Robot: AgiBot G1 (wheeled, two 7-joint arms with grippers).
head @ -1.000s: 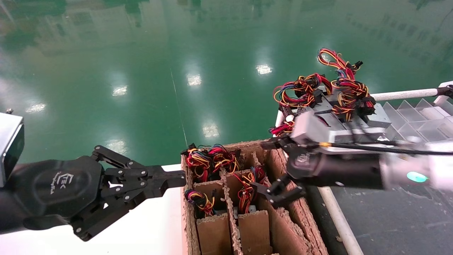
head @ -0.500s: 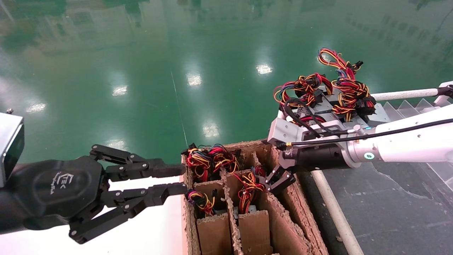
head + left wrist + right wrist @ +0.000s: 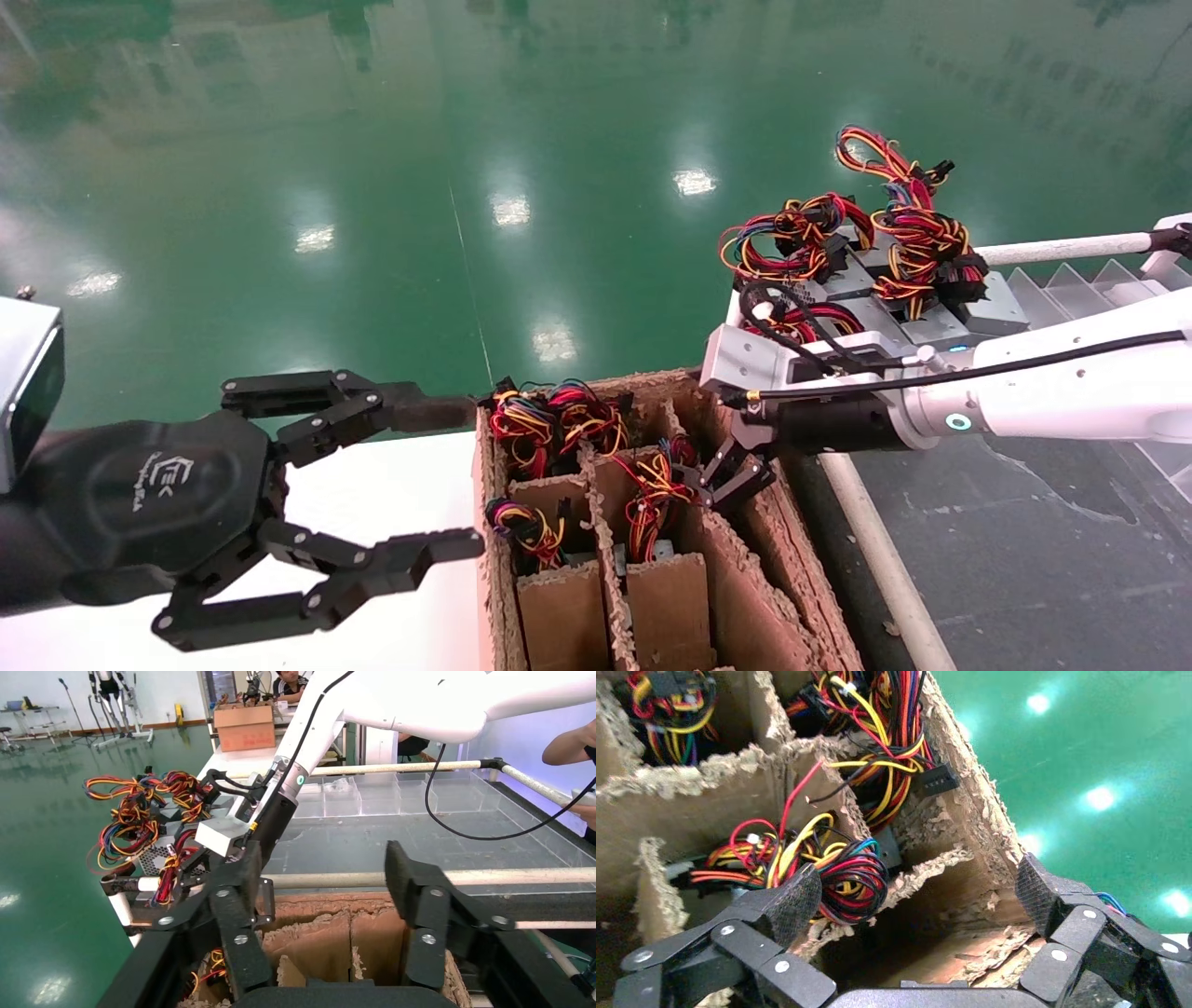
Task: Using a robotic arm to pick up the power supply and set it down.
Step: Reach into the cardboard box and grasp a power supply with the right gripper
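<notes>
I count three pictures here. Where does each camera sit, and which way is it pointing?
Head view: on the robot's head, looking forward and down at the cardboard box of wire bundles; both arms show, left gripper and right gripper.
Left wrist view: on the left arm, looking past its own open fingers across the box rim to the right arm.
Right wrist view: on the right arm, looking down into the box compartments between its own open fingers.
Shared: all three show the box; head and left wrist views both show the power supplies on the rack.
</notes>
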